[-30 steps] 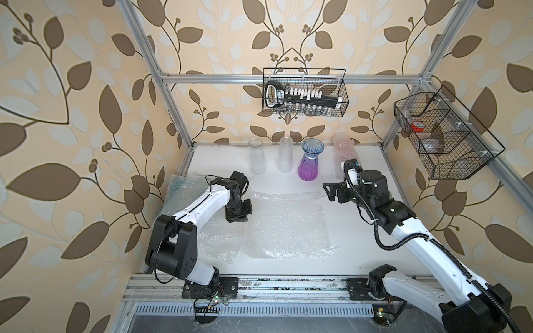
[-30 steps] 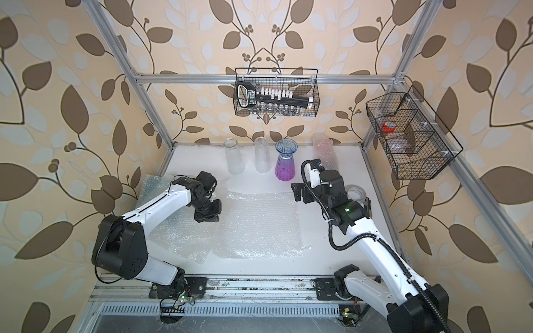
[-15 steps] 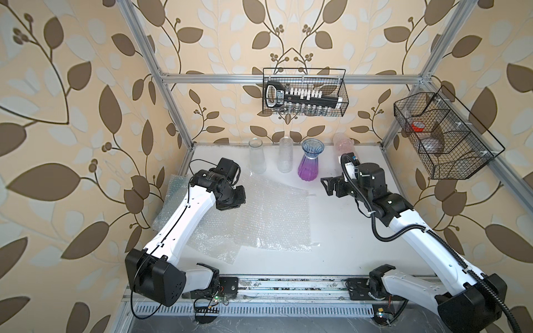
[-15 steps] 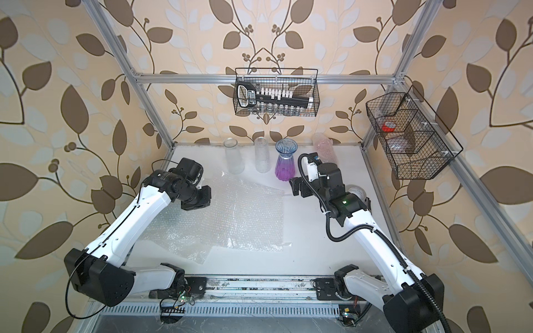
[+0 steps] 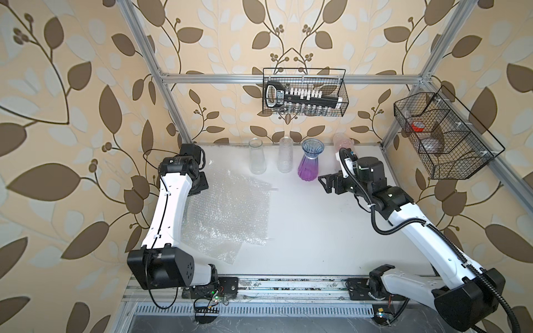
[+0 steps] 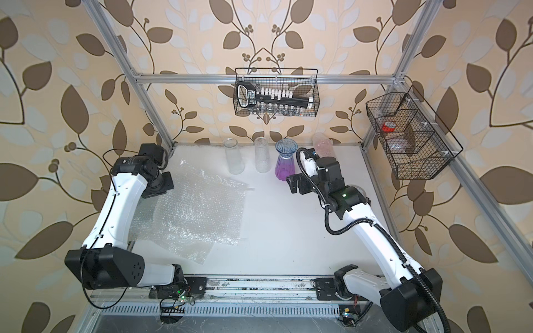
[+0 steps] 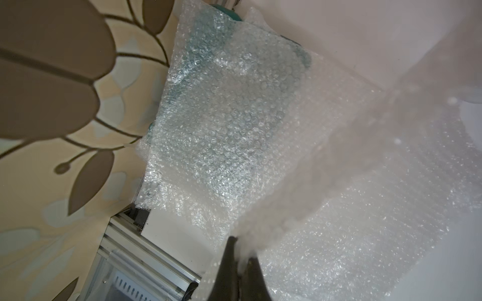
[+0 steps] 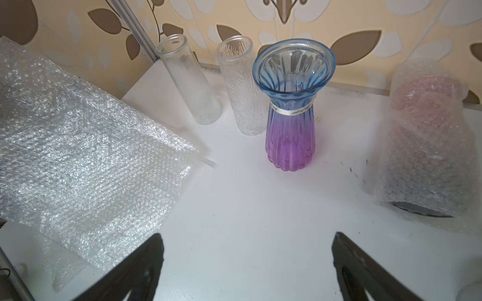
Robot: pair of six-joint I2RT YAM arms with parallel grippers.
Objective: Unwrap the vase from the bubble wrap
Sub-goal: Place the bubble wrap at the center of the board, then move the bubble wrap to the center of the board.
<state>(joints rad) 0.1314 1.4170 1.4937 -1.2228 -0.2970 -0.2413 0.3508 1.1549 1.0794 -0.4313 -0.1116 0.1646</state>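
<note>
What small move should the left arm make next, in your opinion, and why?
Probably open the left gripper and let go of the bubble wrap. It is shut on the edge of a loose sheet that wraps nothing and lies spread partly over another sheet. The wrapped vase stands untouched, near the open right gripper.

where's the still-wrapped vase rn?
In both top views the wrapped vase sits at the back edge of the table, rightmost in the vase row, just right of the blue-purple vase.
</note>
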